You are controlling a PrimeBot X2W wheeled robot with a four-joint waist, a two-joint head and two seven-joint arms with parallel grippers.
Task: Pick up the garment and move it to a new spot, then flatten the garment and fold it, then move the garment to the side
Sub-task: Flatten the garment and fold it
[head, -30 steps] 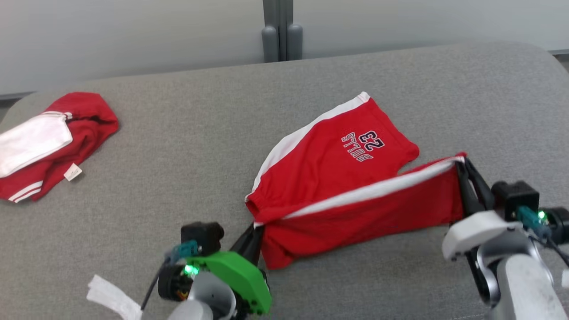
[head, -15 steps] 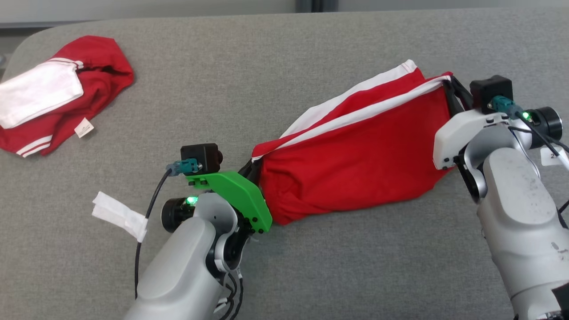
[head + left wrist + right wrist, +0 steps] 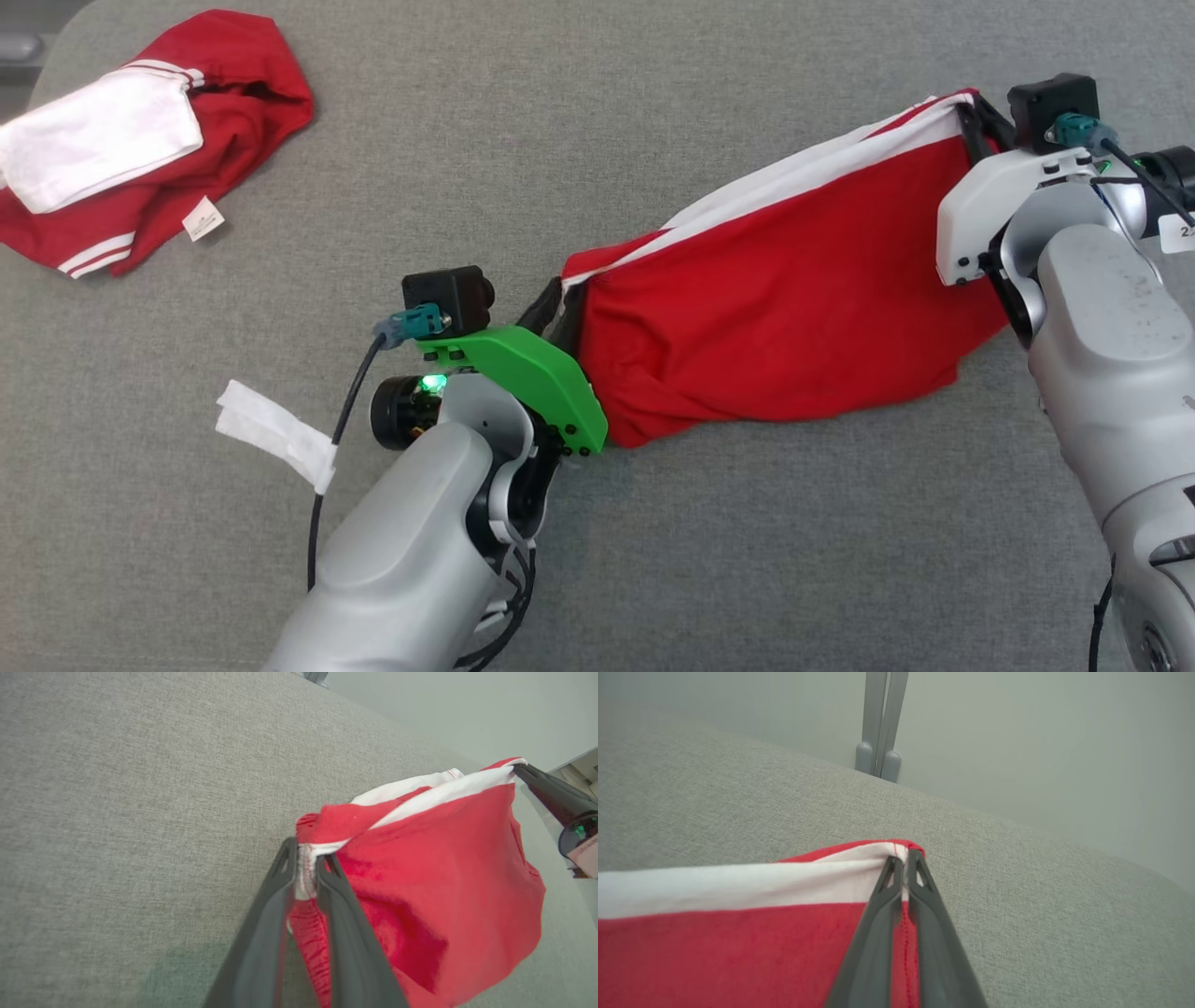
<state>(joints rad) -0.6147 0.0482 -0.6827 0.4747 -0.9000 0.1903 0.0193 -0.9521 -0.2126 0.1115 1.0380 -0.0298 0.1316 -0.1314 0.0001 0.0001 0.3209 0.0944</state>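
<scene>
Left claw [image 3: 306, 857] and right claw [image 3: 902, 861] pinch the garment [image 3: 784, 308] (red).

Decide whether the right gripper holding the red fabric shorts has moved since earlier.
Yes: the right gripper went farther from the robot, judged against the crumpled red garment.
</scene>
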